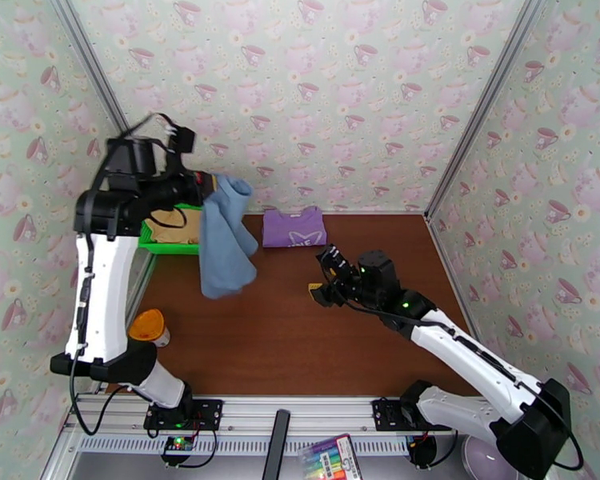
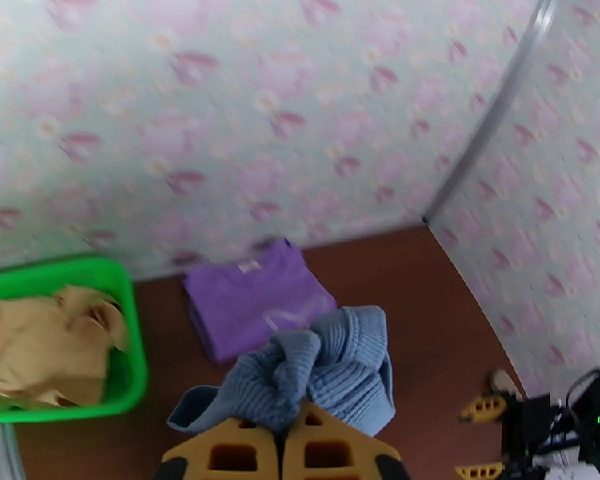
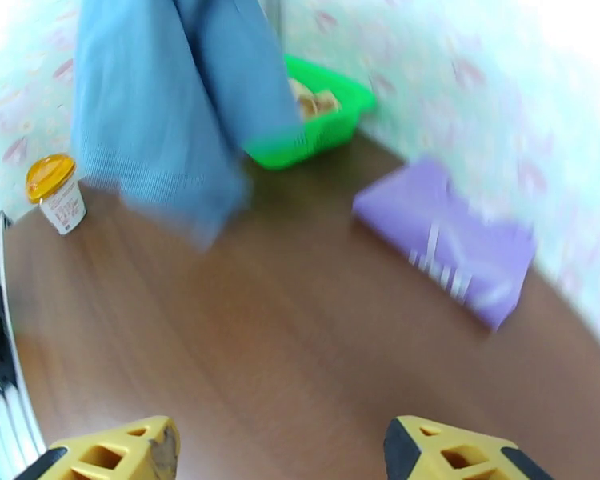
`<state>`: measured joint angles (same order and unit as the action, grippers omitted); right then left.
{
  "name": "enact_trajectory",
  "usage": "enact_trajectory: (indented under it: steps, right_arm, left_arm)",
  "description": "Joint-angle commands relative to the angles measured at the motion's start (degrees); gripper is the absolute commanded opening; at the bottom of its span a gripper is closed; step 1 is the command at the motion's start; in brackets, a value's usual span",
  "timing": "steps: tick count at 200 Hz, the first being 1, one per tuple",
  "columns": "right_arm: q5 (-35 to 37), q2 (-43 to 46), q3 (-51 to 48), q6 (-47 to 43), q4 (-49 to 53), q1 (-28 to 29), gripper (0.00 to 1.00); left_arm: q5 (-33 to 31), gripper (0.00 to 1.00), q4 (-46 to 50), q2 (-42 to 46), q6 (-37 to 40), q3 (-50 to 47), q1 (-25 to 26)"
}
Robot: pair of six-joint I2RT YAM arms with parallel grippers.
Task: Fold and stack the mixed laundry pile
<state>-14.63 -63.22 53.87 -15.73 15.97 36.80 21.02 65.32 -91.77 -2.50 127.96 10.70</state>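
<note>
My left gripper [image 1: 208,188] is raised high at the left and shut on the top of the slate-blue shirt [image 1: 226,238], which hangs down above the table. In the left wrist view the bunched blue knit [image 2: 324,378] sits just past my closed yellow fingertips [image 2: 244,454]. The purple T-shirt [image 1: 294,227] lies folded at the back of the table by the wall; it is also visible as the purple T-shirt [image 3: 452,238]. The tan-yellow garment [image 2: 44,346] lies crumpled in the green basket [image 2: 132,354]. My right gripper [image 1: 326,275] hovers open over mid-table, nothing between its fingers [image 3: 116,454].
The green basket [image 1: 168,242] stands at the back left against the wall. A white cup with an orange lid [image 1: 150,327] stands near the left arm. Patterned walls close in the table [image 1: 300,346] on three sides. A marker pack [image 1: 328,458] lies on the front rail.
</note>
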Motion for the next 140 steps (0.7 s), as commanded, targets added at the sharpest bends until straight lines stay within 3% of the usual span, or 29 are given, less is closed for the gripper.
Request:
enact_trajectory:
  steps: [1, 46, 74, 107, 140]
  right_arm:
    - [-6.0, -0.9, 3.5, -13.3, 0.1, 0.2, 0.75]
    - [-13.4, -5.5, 4.6, -17.7, -7.1, 0.3, 0.81]
    - [-14.3, -9.9, 6.5, -18.2, -11.8, 0.3, 0.87]
    - [-12.3, -13.2, 8.6, -19.3, -12.1, 0.3, 0.91]
    - [-16.1, -13.5, 8.8, -19.4, -11.5, 0.3, 0.92]
  left_arm:
    - [2.6, 0.0, 0.8, 1.7, 1.6, -6.4, 5.1]
    - [1.7, 0.0, -5.7, 5.2, 2.3, -22.7, 15.0]
    - [1.7, 0.0, -7.2, 6.4, 3.5, -28.2, 19.9]
    - [0.8, 0.0, -7.2, 7.6, 5.1, -31.4, 23.1]
    - [0.5, 0.0, -7.4, 7.7, 5.1, -31.9, 24.0]
